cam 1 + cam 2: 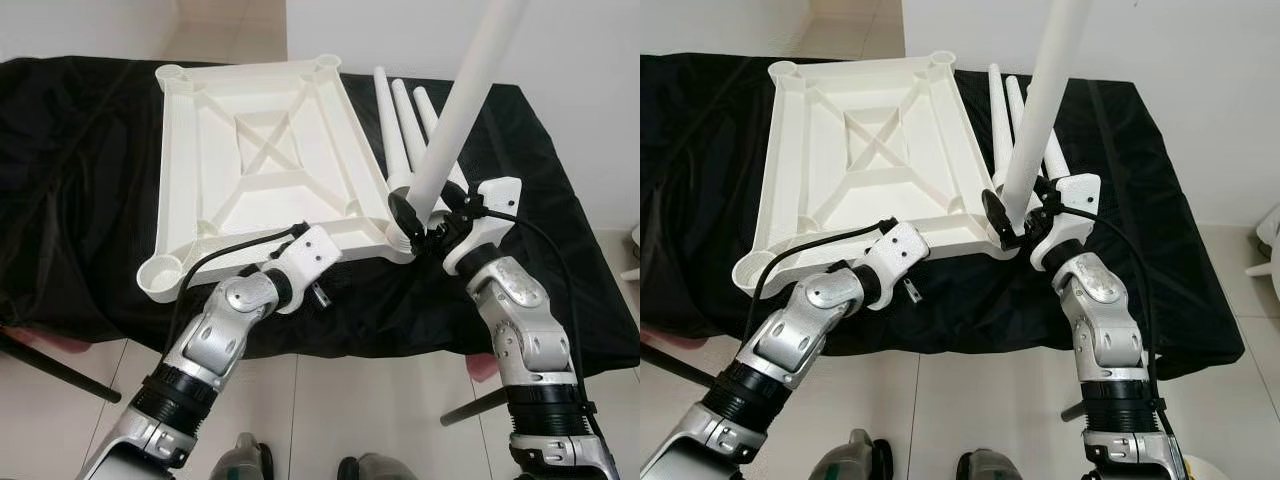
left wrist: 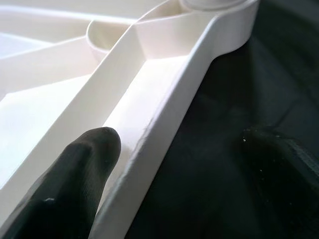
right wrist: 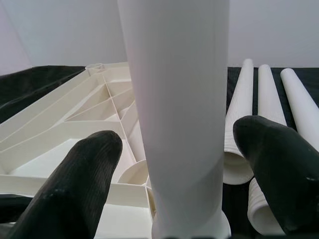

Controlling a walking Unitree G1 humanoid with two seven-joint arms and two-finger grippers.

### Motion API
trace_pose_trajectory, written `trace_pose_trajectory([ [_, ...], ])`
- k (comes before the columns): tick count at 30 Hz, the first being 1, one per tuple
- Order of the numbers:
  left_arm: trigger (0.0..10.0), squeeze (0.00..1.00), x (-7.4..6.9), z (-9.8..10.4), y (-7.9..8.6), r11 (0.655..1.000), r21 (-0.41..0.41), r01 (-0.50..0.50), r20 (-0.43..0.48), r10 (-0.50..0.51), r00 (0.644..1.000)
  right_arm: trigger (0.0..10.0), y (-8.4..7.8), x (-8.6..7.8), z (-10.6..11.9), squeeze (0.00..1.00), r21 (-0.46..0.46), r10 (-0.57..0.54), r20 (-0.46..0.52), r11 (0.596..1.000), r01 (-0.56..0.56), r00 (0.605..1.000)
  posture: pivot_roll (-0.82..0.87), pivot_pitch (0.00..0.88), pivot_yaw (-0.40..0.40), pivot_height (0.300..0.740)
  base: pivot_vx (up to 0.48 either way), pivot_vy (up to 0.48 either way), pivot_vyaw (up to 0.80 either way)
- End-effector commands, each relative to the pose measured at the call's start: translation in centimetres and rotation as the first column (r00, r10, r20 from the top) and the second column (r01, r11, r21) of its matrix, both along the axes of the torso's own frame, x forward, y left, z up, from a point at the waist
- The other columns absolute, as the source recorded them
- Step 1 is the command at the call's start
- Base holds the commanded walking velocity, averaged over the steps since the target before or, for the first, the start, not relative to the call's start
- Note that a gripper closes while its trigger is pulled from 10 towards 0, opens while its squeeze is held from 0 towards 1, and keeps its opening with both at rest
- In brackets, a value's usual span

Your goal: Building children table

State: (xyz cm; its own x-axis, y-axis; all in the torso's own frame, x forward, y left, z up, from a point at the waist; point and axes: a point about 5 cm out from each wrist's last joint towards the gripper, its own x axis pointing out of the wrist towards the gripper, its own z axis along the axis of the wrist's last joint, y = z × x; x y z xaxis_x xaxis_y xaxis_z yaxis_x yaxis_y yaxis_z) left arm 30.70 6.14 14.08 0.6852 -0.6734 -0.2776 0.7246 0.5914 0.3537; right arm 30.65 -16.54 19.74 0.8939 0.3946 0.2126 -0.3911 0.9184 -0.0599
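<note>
Left eye view: the upturned white tabletop [image 1: 262, 150] lies on the black-draped desk [image 1: 80, 200], three loose legs [image 1: 405, 120] beside it, and the right pincer [image 1: 428, 222] stands open around an upright leg [image 1: 465, 100] at the tabletop's near right corner socket. Left wrist view: the left pincer [image 2: 164, 164] straddles the tabletop's near rim, one finger [image 2: 70, 184] inside it. Right wrist view: both fingers [image 3: 75, 184] are spread just wide enough to flank the upright leg.

upturned tabletop [image 1: 855, 150], right gripper [image 1: 1012, 222] open around leg [image 1: 1042, 100]

No text, label, brand, number or sign can be read on anything in these views.
</note>
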Motion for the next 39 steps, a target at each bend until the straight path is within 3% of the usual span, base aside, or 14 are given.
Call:
trace_pose_trajectory([
  [1,10.0,0.00,1.2,-0.5,1.9,0.942,0.012,-0.337,0.121,0.333,0.935,10.0,-0.1,-0.2,0.1,0.00,0.006,0.004,-0.003,1.000,-0.004,1.000,-0.06,0.108,0.032,0.740,0.000,0.000,0.00],
  [6,10.0,0.00,0.5,-1.1,1.5,0.966,0.036,-0.256,0.122,0.250,0.960,10.0,-0.2,-0.2,0.2,0.00,0.004,0.004,-0.005,1.000,-0.004,1.000,-0.06,0.109,0.033,0.740,0.000,0.000,0.00],
  [9,10.0,0.00,0.0,-1.4,1.2,0.979,0.017,-0.204,0.061,0.203,0.977,10.0,-0.3,-0.2,0.2,0.00,0.002,0.000,-0.005,1.000,0.000,1.000,-0.06,0.109,0.033,0.740,0.000,0.000,0.00],
  [11,10.0,0.00,-1.2,-1.0,0.5,0.996,-0.059,-0.070,-0.004,0.070,0.998,10.0,-0.6,-0.1,0.3,0.00,0.002,-0.005,-0.006,1.000,0.005,1.000,-0.06,0.109,0.032,0.740,0.000,0.000,0.00],
  [13,10.0,0.00,-1.7,-0.7,0.3,0.996,-0.089,-0.016,-0.017,0.015,1.000,10.0,-0.6,0.0,0.3,0.00,0.003,-0.007,-0.006,1.000,0.007,1.000,-0.05,0.109,0.032,0.740,0.000,0.000,0.00],
  [14,10.0,0.00,-3.0,0.0,-0.3,0.976,-0.178,0.128,-0.060,-0.141,0.988,10.0,-0.7,0.2,0.3,0.00,0.005,-0.004,-0.008,1.000,0.004,1.000,-0.05,0.103,0.030,0.740,0.000,0.000,0.00],
  [15,10.0,0.00,-3.0,0.0,-0.3,0.976,-0.178,0.128,-0.060,-0.141,0.988,10.0,-0.7,0.2,0.3,0.00,0.005,-0.004,-0.008,1.000,0.004,1.000,-0.05,0.103,0.030,0.740,0.000,0.000,0.00],
  [16,10.0,0.00,-3.6,0.3,-0.5,0.956,-0.218,0.194,-0.073,-0.215,0.974,10.0,-0.7,0.4,0.2,0.00,0.004,-0.001,-0.010,1.000,0.001,1.000,-0.05,0.102,0.030,0.740,0.000,0.000,0.00],
  [23,10.0,0.00,-4.3,0.5,-0.8,0.936,-0.250,0.248,-0.112,-0.282,0.953,10.0,-0.6,1.0,0.2,0.00,0.005,0.007,-0.012,1.000,-0.007,1.000,-0.04,0.094,0.026,0.740,0.000,0.000,0.00],
  [27,10.0,0.00,-4.7,0.6,-0.9,0.929,-0.249,0.274,-0.100,-0.306,0.947,10.0,-0.5,1.3,0.3,0.00,0.003,0.010,-0.011,1.000,-0.010,1.000,-0.04,0.095,0.025,0.740,0.000,0.000,0.00],
  [32,10.0,0.00,-4.4,0.9,-0.8,0.937,-0.257,0.238,-0.078,-0.266,0.961,10.0,-0.5,1.4,0.5,0.00,0.008,0.015,0.000,1.000,-0.015,1.000,-0.04,0.094,0.026,0.740,0.000,0.000,0.00],
  [34,10.0,0.00,-2.7,1.9,-0.1,0.966,-0.234,0.106,0.012,-0.106,0.994,10.0,-0.5,1.4,0.6,0.00,0.035,0.014,0.008,0.999,-0.014,1.000,-0.03,0.093,0.027,0.740,0.000,0.000,0.00],
  [36,10.0,0.00,-2.7,1.9,-0.1,0.966,-0.234,0.106,0.012,-0.106,0.994,10.0,-0.5,1.4,0.6,0.00,0.035,0.014,0.008,0.999,-0.014,1.000,-0.03,0.093,0.027,0.740,0.000,0.000,0.00],
  [39,10.0,0.00,-1.8,2.3,0.4,0.982,-0.188,0.007,0.086,0.010,0.996,10.0,-0.5,1.4,0.4,0.00,0.046,0.009,0.007,0.999,-0.010,1.000,-0.03,0.094,0.031,0.740,0.000,0.000,0.00],
])
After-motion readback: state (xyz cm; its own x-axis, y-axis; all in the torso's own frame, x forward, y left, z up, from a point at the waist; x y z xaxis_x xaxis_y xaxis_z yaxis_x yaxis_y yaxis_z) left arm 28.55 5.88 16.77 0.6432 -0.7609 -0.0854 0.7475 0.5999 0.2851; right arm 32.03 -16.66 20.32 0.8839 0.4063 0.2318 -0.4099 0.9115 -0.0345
